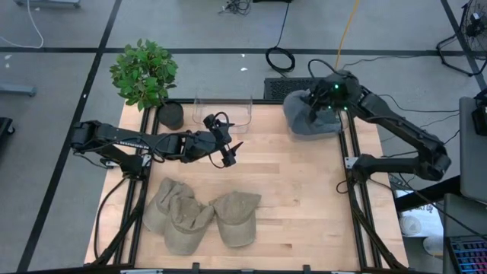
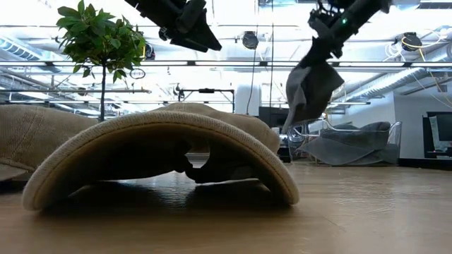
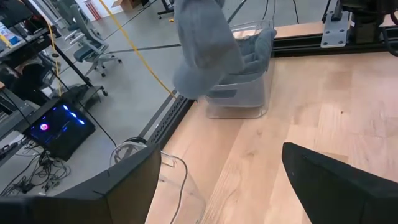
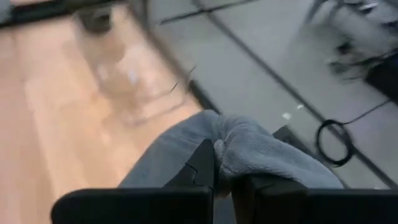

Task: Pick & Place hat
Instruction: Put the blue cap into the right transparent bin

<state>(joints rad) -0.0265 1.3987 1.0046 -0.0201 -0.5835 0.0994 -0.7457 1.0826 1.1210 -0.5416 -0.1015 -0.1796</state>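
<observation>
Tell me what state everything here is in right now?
Right gripper: shut on the grey hat.
Grey hat: hanging above the filled bin.
Left gripper: open, empty, raised over the table.
Tan hats: three, lying overlapped.
Clear bin: empty.

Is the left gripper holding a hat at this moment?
No, the left gripper hangs open and empty above the bare table, while the right gripper holds the grey hat.
</observation>
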